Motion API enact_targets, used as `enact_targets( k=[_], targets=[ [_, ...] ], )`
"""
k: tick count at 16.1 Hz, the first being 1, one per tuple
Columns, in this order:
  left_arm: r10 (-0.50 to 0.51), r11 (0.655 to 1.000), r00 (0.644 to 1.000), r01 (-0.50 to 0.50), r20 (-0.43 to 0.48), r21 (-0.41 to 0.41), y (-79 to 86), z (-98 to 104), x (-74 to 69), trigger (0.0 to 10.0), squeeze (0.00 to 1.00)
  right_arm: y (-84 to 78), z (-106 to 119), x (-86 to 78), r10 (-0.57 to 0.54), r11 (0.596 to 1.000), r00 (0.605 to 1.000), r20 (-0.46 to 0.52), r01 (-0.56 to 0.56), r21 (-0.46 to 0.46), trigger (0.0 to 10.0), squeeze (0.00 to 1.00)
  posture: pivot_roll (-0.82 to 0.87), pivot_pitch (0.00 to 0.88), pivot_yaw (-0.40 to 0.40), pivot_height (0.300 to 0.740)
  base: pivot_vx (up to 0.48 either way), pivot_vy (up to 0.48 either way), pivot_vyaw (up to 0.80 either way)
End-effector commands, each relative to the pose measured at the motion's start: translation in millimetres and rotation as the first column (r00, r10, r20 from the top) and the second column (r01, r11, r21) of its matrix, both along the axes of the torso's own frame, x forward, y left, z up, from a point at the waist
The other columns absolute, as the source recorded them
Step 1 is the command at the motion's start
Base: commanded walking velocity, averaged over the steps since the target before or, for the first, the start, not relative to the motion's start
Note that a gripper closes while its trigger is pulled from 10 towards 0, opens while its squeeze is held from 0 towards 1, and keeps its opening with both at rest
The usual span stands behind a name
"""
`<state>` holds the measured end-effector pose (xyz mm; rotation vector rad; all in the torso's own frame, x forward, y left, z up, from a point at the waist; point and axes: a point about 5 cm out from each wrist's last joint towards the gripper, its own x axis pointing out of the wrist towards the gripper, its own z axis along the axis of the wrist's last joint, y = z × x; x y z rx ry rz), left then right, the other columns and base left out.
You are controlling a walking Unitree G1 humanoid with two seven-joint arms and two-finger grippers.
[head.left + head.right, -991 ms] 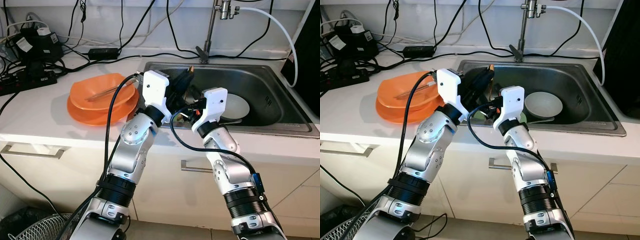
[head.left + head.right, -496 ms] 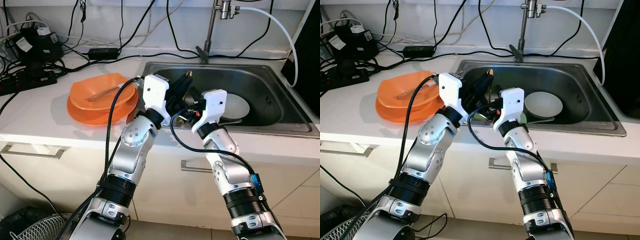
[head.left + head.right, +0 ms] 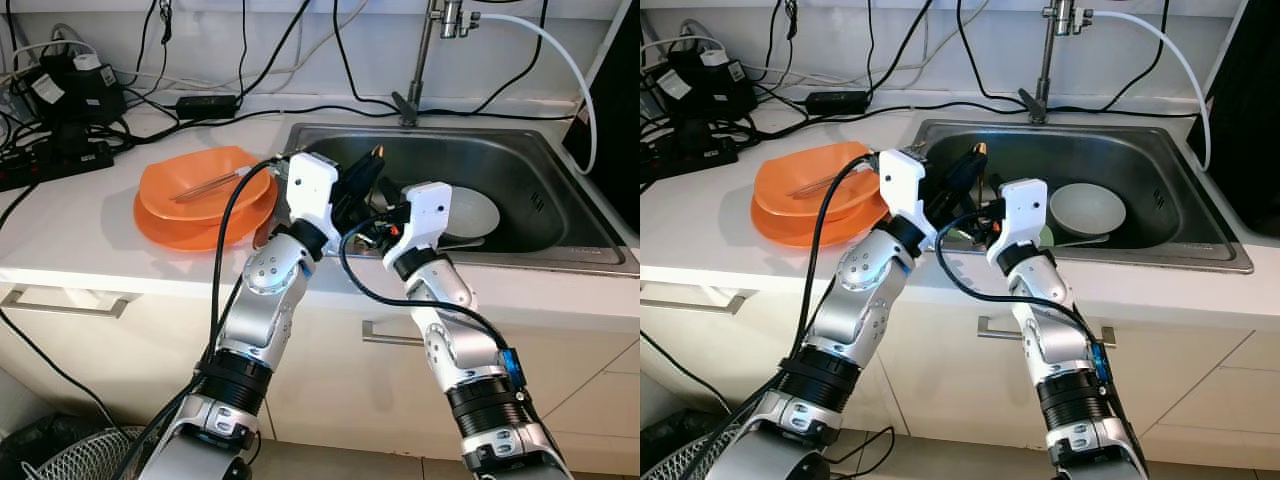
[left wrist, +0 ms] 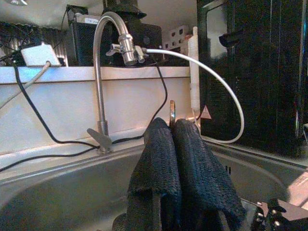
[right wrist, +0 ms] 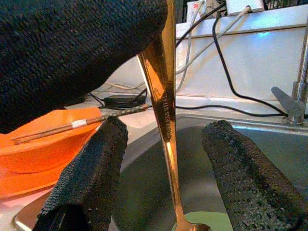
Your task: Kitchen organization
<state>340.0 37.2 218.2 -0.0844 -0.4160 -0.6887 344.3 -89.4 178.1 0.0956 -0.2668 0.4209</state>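
Observation:
My left gripper (image 3: 370,165) is over the sink's left part, shut on the top of a gold-coloured utensil (image 3: 980,175) that hangs down from it. In the left wrist view the utensil's tip (image 4: 172,107) pokes out above the closed fingers (image 4: 159,159). My right gripper (image 5: 166,126) is just below and stands open, one finger on each side of the utensil's handle (image 5: 163,110) without touching it. The utensil's lower end sits close to a pale green dish (image 5: 199,221) in the sink.
Stacked orange bowls (image 3: 205,195) holding chopsticks (image 3: 208,183) sit on the counter left of the steel sink (image 3: 560,150). A white bowl (image 3: 472,212) lies in the sink. The faucet (image 3: 428,60) rises behind; cables and power strips (image 3: 60,100) crowd the back left.
My left gripper has lowered a little with the utensil still in it. The right gripper has stayed almost where it was, still open around the handle.

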Motion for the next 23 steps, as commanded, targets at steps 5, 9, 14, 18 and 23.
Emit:
enact_targets(
  k=[5,9,14,18,23],
  targets=[
    [-0.015,1.000,1.000,0.015,-0.005,0.004,-1.3,-1.2,-1.5,10.0,0.00,6.8,7.4,0.9,0.019,1.000,1.000,0.025,-0.019,0.008,10.0,0.00,0.05,0.012,0.052,0.740,0.000,0.000,0.00],
    [-0.038,0.999,0.999,0.038,0.001,0.000,-6.3,1.4,-3.6,10.0,0.00,8.5,6.8,1.4,0.024,1.000,0.999,0.023,-0.024,0.007,10.0,0.00,0.05,0.005,0.050,0.740,0.000,0.000,0.00],
    [-0.063,0.998,0.998,0.063,-0.003,0.002,-11.3,0.1,-6.4,10.0,0.00,9.2,7.5,0.8,0.028,1.000,0.999,0.027,-0.028,0.010,1.9,0.00,0.05,0.000,0.053,0.740,0.000,0.000,0.00],
    [-0.056,0.998,0.998,0.056,0.003,0.004,-10.4,2.2,-5.1,10.0,0.00,10.0,7.5,0.4,0.033,0.999,0.999,0.029,-0.033,0.014,0.0,0.00,0.05,0.000,0.054,0.740,0.000,0.000,0.00],
    [-0.021,1.000,1.000,0.021,0.002,0.002,-5.1,2.4,-2.7,10.0,0.00,9.3,6.9,1.0,0.032,0.999,0.999,0.026,-0.032,0.011,0.0,0.00,0.05,0.009,0.045,0.740,0.000,0.000,0.00]
  ],
)
